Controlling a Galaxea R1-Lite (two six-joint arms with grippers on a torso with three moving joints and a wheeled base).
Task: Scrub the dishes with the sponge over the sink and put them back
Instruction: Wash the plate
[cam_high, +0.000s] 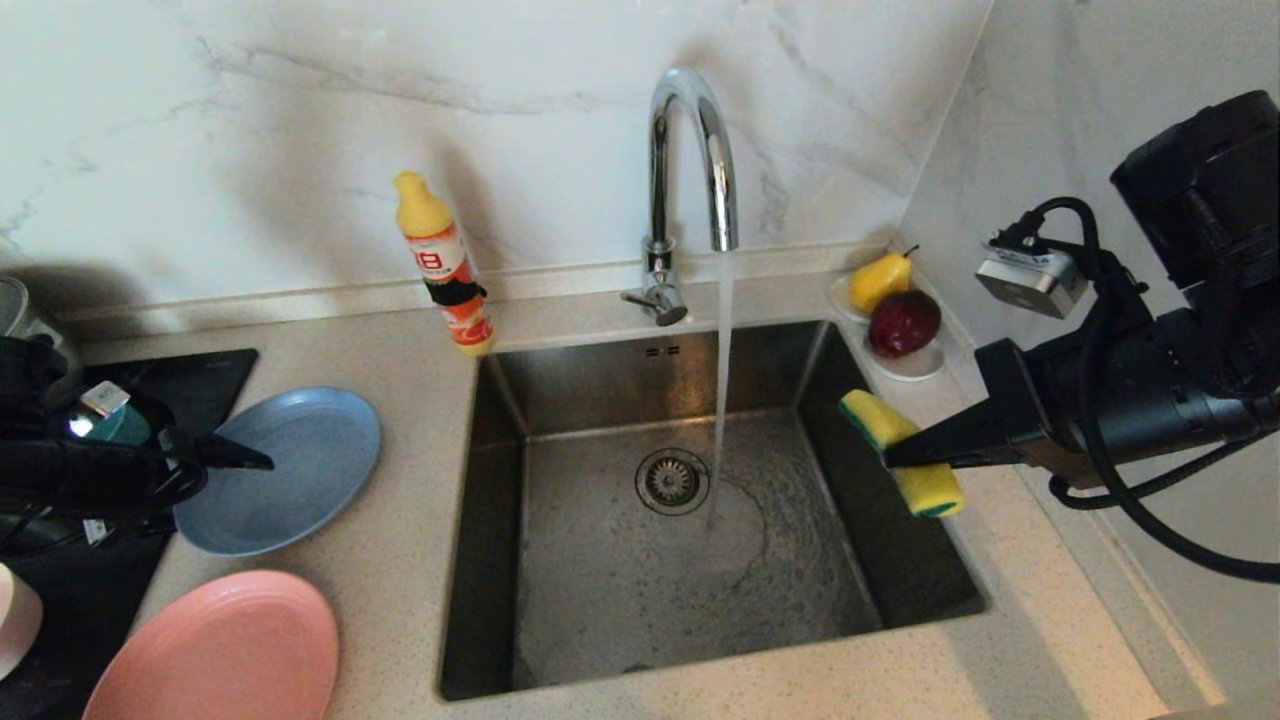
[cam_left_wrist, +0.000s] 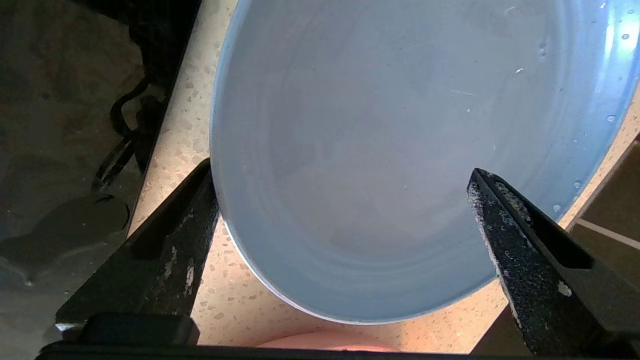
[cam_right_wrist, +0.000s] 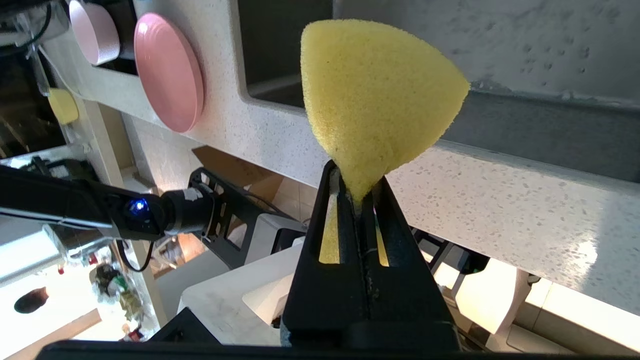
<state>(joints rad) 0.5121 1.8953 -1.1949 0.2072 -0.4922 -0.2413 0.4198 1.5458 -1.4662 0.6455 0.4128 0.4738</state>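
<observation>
Detergent bottle (cam_high: 445, 262) and fruit dish (cam_high: 897, 345) behind the running sink (cam_high: 560, 400).

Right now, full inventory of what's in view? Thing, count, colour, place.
Square stainless-steel sink: 1, grey, centre of counter.
Chrome gooseneck tap: 1, behind sink, water running.
Grey-blue round plate: 1, counter left of sink.
Salmon-pink round plate: 1, counter, nearer than the blue plate.
Small pale pink dish: 1, beside the pink plate.
Yellow-capped orange-label bottle: 1, sink's back left corner.
Small white dish: 1, right of sink, holding a yellow pear and a red apple.
Yellow foam sponge: 1, green-backed, over sink's right edge.
Left gripper: fingers open, over the blue plate.
Right gripper: fingers shut on the sponge.
</observation>
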